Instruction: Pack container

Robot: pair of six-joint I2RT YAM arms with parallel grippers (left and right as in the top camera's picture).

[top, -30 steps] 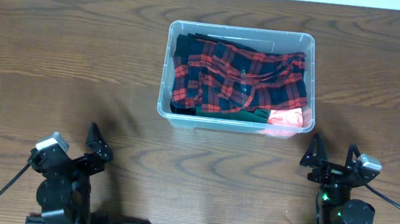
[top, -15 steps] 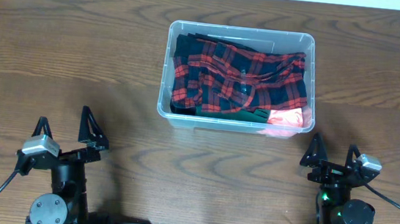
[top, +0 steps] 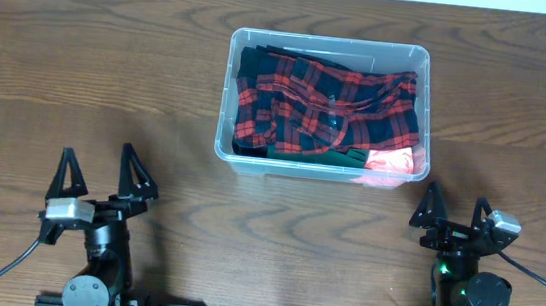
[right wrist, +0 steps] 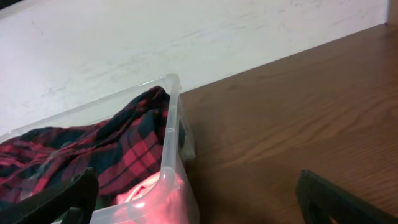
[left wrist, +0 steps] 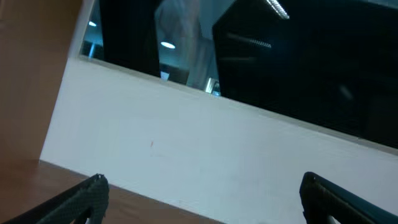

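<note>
The clear plastic container (top: 231, 89) stands at the table's middle, filled with a red and dark plaid cloth (top: 323, 108) and a pink cloth (top: 396, 163) at its near right corner. In the right wrist view the container's near corner (right wrist: 171, 134) holds the plaid cloth (right wrist: 118, 152) and the pink cloth (right wrist: 146, 190). My left gripper (top: 97, 171) is open and empty near the front left edge, well apart from the container. My right gripper (top: 455, 209) is open and empty at the front right, just in front of the container's corner. The left wrist view shows fingertips (left wrist: 93, 190) against a white wall.
The brown wooden table (top: 81, 64) stretches to both sides of the container. A white wall (right wrist: 205, 37) runs along the far table edge. Both arm bases (top: 89, 286) stand at the front edge.
The left gripper has swung round from pointing right to pointing straight away from the front edge, and sits higher. The right gripper and the container have not moved.
</note>
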